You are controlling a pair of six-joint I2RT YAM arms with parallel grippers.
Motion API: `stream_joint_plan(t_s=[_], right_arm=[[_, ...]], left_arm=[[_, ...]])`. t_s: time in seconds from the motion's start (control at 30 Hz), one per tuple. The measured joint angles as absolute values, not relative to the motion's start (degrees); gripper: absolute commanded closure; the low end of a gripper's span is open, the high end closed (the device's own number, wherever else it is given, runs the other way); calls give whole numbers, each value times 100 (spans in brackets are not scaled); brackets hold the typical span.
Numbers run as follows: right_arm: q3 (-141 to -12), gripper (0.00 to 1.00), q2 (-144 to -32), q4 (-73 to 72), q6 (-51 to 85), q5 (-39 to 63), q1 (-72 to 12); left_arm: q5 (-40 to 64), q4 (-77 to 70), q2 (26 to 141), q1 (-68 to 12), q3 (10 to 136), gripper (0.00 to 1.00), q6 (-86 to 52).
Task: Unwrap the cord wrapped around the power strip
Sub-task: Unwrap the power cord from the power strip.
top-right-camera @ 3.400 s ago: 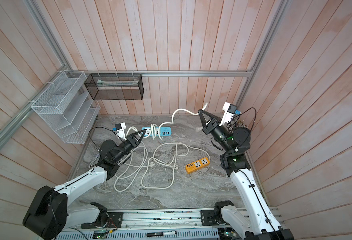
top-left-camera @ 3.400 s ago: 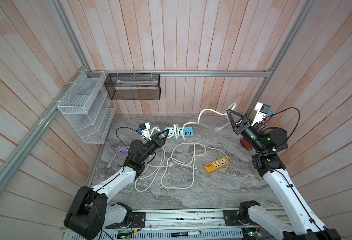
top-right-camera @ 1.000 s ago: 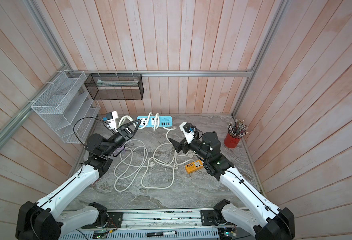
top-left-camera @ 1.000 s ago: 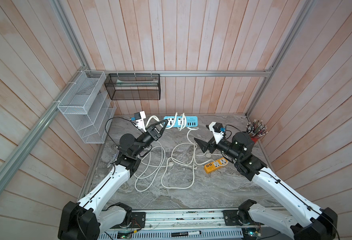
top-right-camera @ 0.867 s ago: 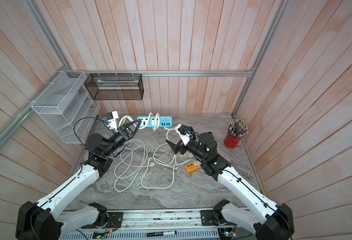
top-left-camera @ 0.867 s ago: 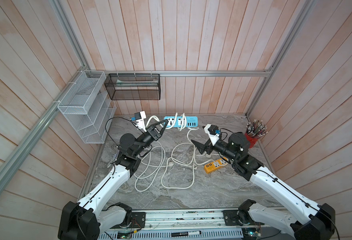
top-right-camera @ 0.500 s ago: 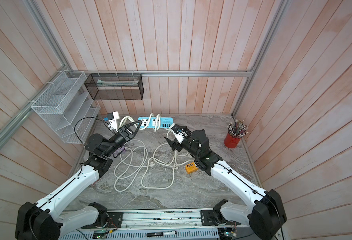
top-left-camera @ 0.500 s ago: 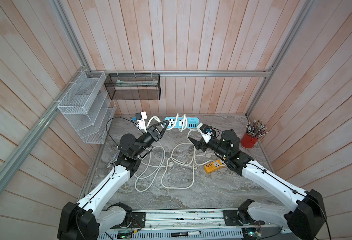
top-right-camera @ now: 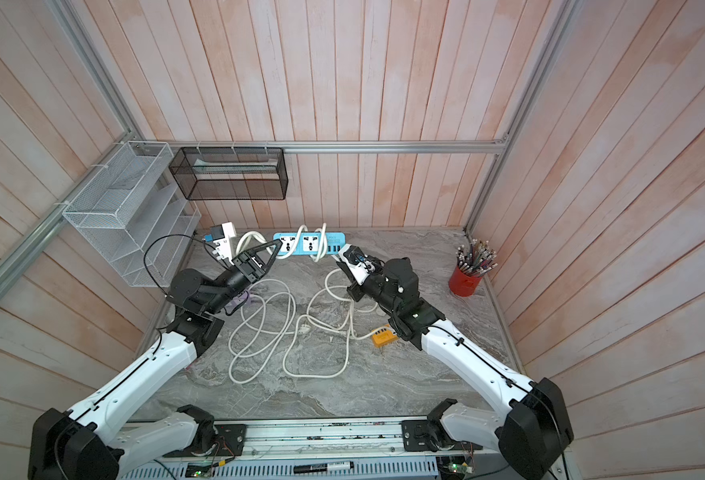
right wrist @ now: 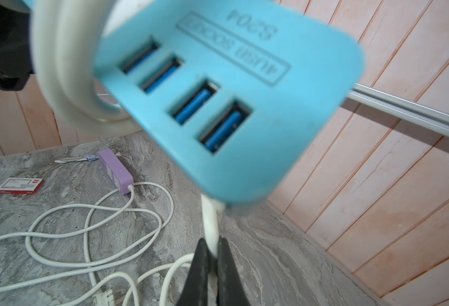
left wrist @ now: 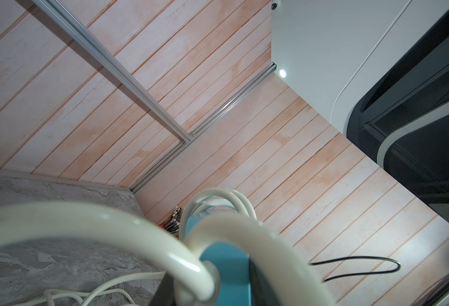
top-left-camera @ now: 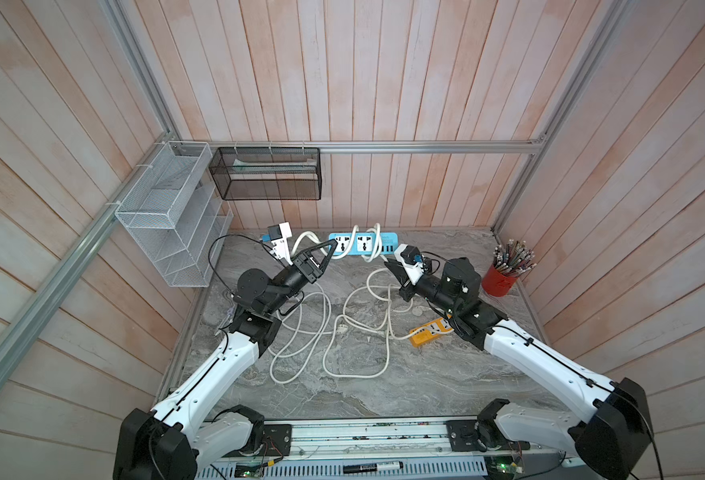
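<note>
Strip: the blue strip (top-left-camera: 362,243) is held up off the bench (top-left-camera: 384,386) at the far middle, close to the back wall, socket face toward the cameras in both top views.
Cord: its white cord (right wrist: 209,225) makes about two loops round the strip's middle, leaves the USB end and runs down to loose coils on the bench.
Left hand: my left hand (top-left-camera: 329,252) is part closed on the strip's left end and carries it; one cord loop (left wrist: 128,233) curls out beside the grip.
Right hand: my right hand (right wrist: 209,267) is clamped tight on the cord just below where it leaves the strip.
Step, as I judge it: lead the cord end round the strip to drop a loop.
Doing it well: I'd keep the left hand steady, carry the cord in a wide arc clear of the strip's right end, and leave slack so the strip isn't twisted out of my grip.
Risk: the bench coils may drag or snag.
Nearby: an orange strip (top-left-camera: 425,334) under my right arm, a purple one (right wrist: 115,172) at left, a red cup (top-left-camera: 498,282) at right.
Hard to tell: the loop count behind the strip and my left fingertips' exact seat; both wrist views are blurred up close.
</note>
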State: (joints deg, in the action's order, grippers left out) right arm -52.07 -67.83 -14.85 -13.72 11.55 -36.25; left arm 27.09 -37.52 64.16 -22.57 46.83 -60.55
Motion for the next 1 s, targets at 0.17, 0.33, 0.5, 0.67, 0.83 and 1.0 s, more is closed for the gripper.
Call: stream_joint_plan(t_s=[0.17,0.33,0.5,0.67,0.83,1.0], right_arm=[[-5234,100,-6952,-1542,-1129,989,-3618],[-5564,100,-7561,-1848,-725,867,-3371],[-5822,100,-7791,-2132,-351,642,-2947],[-5848,100,-7531,-2362,-233,596,-2755],[-5848,100,-6969,-2351,-163,888,-2738],[-5854,100,-6176,-2053,-141,1461,-2794]], left_arm=[[2722,-3852,6416,-2300,4683,100,-6136],[2473,-3706,6416,-2418,4648,100,-6110],[2467,-3695,6300,-2630,4386,100,-6189],[2449,-3684,6125,-2644,4066,100,-6228],[2390,-3682,6099,-2644,4042,100,-6169],[2353,-3739,6125,-2635,4042,100,-6088]])
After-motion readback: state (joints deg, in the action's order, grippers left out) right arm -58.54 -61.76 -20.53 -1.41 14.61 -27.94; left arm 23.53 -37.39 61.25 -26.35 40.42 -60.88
